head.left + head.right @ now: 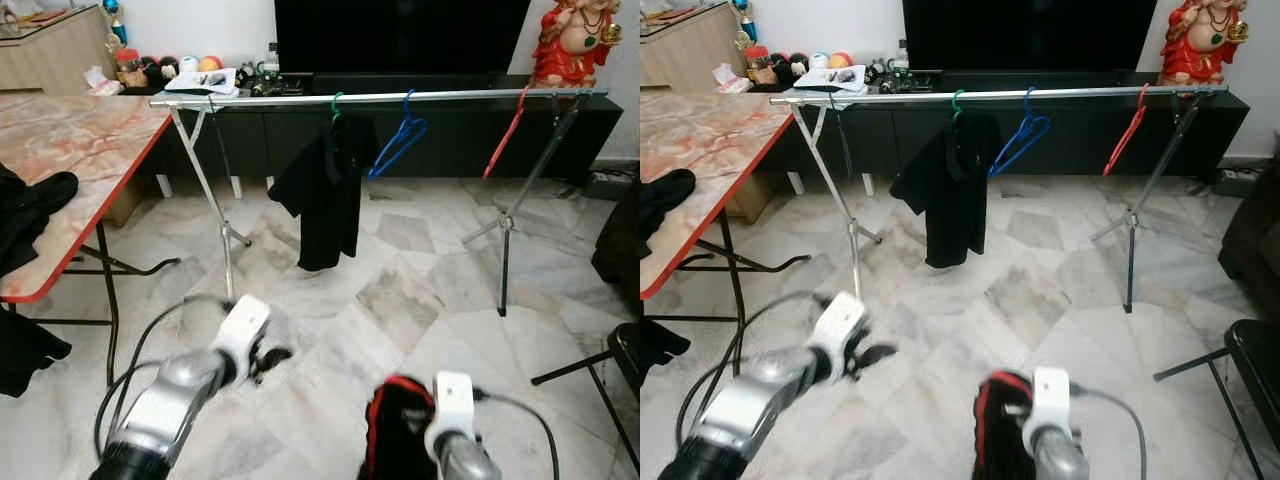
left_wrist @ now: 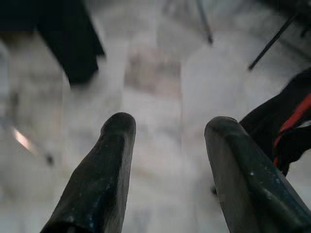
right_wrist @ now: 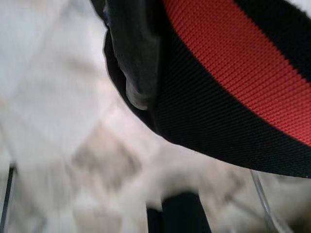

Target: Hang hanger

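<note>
Two grippers low, well short of the rail (image 1: 380, 97). Right gripper (image 1: 400, 420) clenched on a black-and-red garment (image 1: 385, 440) (hanger itself unseen); rail lies ahead and above, running crosswise. Left gripper (image 2: 170, 160) released, empty.

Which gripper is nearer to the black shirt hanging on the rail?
Left. The left gripper hovers low, just short of the black shirt; the right gripper, holding a black-and-red garment, sits further back and rightward.

Ahead of you, the rail (image 1: 380, 97) is taken by a black shirt (image 1: 325, 190), a blue hanger (image 1: 398, 140) and a red hanger (image 1: 505, 135). Bare rail lies open left of the shirt and between the two hangers. The marble-topped surface (image 1: 70, 150) crowds your left; the floor (image 1: 400, 290) ahead lies open.
</note>
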Robot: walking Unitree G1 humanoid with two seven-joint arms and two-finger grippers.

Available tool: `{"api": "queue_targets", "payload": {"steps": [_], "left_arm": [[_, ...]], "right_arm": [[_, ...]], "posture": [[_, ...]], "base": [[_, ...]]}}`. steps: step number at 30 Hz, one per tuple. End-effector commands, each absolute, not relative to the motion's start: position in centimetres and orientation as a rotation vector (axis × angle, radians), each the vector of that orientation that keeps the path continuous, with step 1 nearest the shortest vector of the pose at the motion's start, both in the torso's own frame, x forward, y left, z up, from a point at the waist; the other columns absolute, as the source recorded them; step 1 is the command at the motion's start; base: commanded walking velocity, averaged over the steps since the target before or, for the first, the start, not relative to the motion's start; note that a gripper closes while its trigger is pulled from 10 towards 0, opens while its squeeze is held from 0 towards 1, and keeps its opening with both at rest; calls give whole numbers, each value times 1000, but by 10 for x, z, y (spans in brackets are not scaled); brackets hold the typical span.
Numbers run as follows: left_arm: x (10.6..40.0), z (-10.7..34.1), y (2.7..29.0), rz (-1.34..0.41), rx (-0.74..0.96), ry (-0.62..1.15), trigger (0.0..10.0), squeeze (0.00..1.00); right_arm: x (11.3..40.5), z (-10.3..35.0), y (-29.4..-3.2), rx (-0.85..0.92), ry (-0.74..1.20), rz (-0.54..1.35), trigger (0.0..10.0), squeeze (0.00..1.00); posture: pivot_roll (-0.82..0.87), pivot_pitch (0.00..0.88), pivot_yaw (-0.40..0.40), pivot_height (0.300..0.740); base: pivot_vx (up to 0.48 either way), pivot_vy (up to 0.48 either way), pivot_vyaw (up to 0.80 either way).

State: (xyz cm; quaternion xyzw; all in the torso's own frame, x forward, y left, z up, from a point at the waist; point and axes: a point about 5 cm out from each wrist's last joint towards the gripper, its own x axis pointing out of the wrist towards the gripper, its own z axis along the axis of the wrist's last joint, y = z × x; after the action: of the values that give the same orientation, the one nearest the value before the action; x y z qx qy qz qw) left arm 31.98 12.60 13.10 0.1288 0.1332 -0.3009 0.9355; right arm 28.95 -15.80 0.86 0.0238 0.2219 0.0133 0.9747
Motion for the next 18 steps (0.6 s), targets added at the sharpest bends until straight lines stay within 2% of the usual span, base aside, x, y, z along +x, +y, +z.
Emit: {"api": "queue_targets", "payload": {"steps": [1,3,4,9,12,13,14,15,18], "left_arm": [[319,135,122,-643,261,245,10000,0],[320,140,118,-652,263,220,10000,0],[321,146,111,-668,259,186,10000,1000],[313,170,67,-800,281,66,10000,1000],[311,170,63,-811,288,61,10000,1000],[309,171,58,-829,297,52,10000,922],[309,171,58,-829,297,52,10000,922],[307,169,52,-851,316,52,10000,0],[302,163,43,-883,371,60,10000,0]], "right_arm": [[300,25,-154,51,371,42,0,0],[305,31,-153,57,347,44,0,0],[310,40,-151,66,314,49,0,0],[325,76,-141,64,203,82,0,0],[325,79,-140,62,200,82,0,0],[326,81,-140,63,193,86,0,0],[326,81,-140,63,193,86,0,0],[326,84,-138,63,188,91,0,0],[326,89,-135,60,181,104,0,0]], "posture": [[125,66,34,740],[125,65,34,740],[122,63,32,740],[117,56,32,740],[117,55,30,740],[117,55,30,740],[117,55,30,740],[117,55,30,740],[113,52,30,740]], "base": [[0,0,0],[0,0,0],[0,0,0],[0,0,0],[0,0,0],[0,0,0],[0,0,0],[0,0,0],[0,0,0]]}}
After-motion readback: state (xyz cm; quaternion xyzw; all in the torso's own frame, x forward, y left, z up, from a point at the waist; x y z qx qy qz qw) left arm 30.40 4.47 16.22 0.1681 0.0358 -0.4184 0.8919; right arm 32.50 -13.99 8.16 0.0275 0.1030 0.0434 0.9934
